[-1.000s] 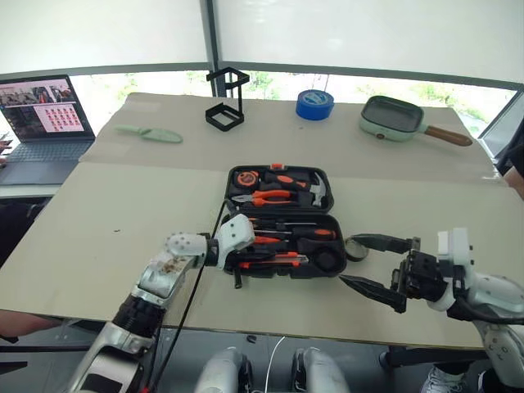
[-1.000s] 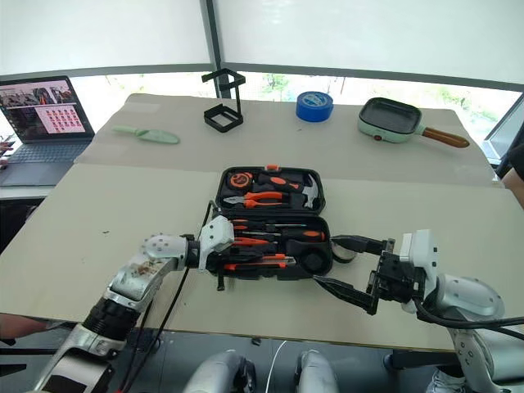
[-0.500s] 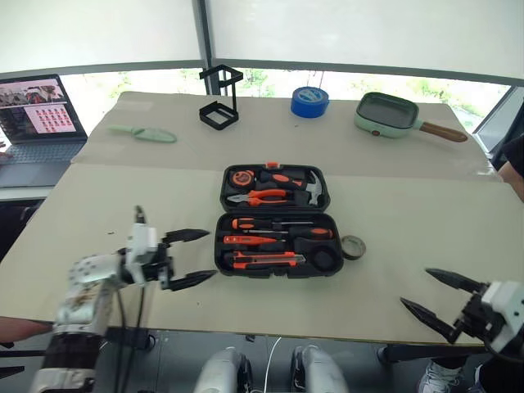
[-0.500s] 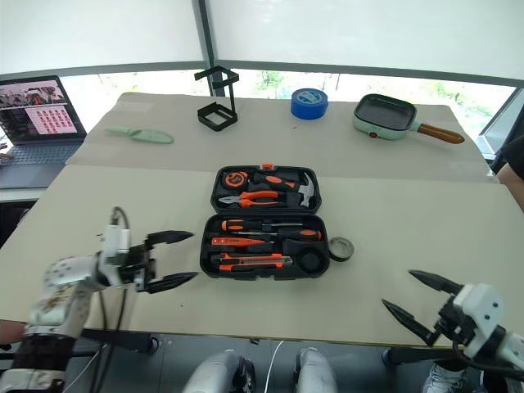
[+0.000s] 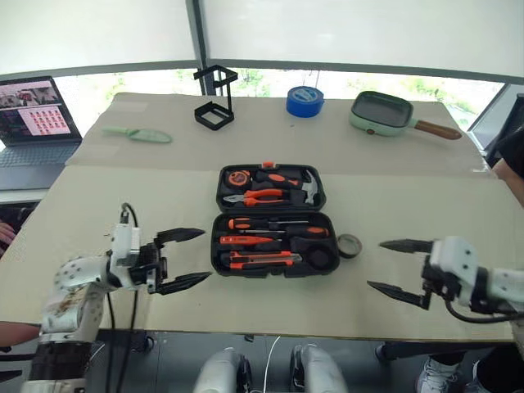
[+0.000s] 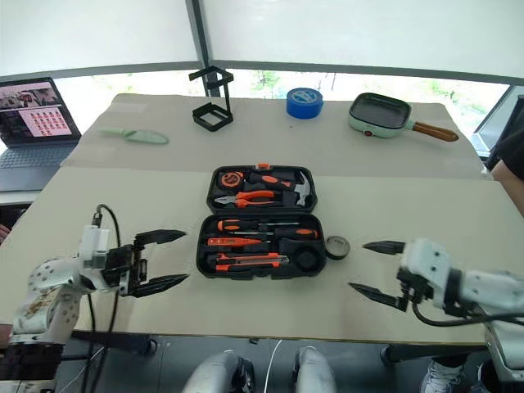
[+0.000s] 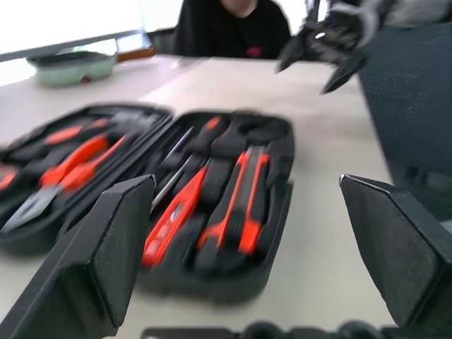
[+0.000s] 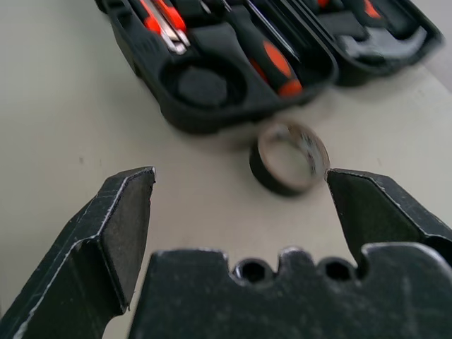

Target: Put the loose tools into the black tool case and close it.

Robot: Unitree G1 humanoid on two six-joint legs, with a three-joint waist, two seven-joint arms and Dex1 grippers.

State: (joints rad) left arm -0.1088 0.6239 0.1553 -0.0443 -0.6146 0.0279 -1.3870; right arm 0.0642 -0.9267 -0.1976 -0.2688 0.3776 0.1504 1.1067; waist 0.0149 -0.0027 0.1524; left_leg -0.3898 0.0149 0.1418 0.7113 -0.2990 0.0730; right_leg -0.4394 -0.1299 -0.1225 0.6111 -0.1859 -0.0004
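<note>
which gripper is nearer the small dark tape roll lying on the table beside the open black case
Right. The right gripper sits just past the small dark tape roll, open toward it; the left gripper is across the open black case.

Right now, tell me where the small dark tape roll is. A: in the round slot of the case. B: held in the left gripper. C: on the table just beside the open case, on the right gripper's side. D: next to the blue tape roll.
C: the small dark tape roll lies on the table beside the open black tool case, with its round slot empty.
</note>
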